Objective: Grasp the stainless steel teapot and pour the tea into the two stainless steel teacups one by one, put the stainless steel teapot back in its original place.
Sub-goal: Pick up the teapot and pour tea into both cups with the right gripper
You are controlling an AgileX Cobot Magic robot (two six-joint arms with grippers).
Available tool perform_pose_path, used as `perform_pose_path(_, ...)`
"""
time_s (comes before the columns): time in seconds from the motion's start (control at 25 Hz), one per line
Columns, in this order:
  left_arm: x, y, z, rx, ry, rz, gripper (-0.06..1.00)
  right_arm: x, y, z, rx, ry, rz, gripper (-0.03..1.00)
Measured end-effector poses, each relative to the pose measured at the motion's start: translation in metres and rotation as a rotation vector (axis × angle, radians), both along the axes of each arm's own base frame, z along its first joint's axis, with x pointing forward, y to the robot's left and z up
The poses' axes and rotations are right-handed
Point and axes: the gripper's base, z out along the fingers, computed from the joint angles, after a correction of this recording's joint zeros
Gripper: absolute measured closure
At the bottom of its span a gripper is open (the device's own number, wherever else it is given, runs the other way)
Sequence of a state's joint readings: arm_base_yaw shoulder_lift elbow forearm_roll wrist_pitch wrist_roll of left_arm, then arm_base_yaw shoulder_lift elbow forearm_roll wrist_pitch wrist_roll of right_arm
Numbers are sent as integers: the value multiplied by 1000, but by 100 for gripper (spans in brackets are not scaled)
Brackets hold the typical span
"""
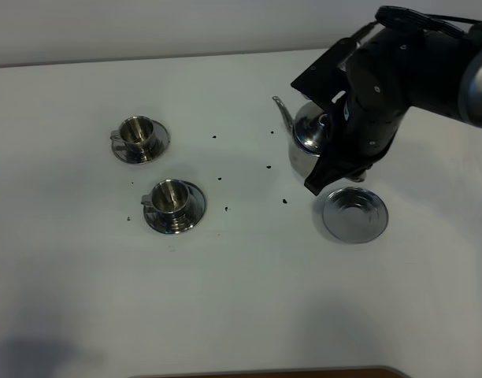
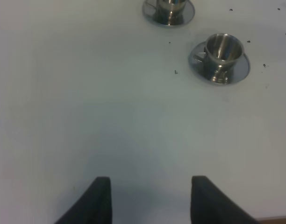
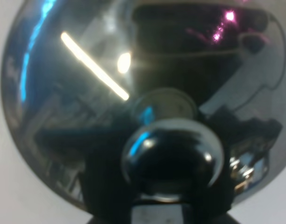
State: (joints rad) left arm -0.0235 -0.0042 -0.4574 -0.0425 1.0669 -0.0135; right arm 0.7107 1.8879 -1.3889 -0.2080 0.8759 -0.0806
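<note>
The stainless steel teapot (image 1: 306,134) hangs at the right of the table with its spout pointing left. My right gripper (image 1: 335,153) is shut on it from above and hides its handle. Its domed lid and knob (image 3: 173,149) fill the right wrist view. Two stainless steel teacups stand on saucers at the left, the far one (image 1: 137,132) and the near one (image 1: 171,197), the latter also in the left wrist view (image 2: 222,49). My left gripper (image 2: 152,200) hovers open over bare table, well short of the cups. The tea is hidden.
A round steel dish (image 1: 354,214) lies on the table just in front of and below the teapot. Small dark specks (image 1: 225,178) are scattered across the white table (image 1: 241,299) between the cups and the pot.
</note>
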Motion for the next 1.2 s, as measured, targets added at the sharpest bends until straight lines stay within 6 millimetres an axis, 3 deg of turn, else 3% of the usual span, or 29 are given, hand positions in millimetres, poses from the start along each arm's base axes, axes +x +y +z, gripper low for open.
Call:
perform_pose_path(0.68,0,0,0,0,0,0,49,57,59,-11,-16,-26,276,78)
perform_pose_path(1.2,0,0,0,0,0,0,49,53,138,-25,-94,-181,512,78)
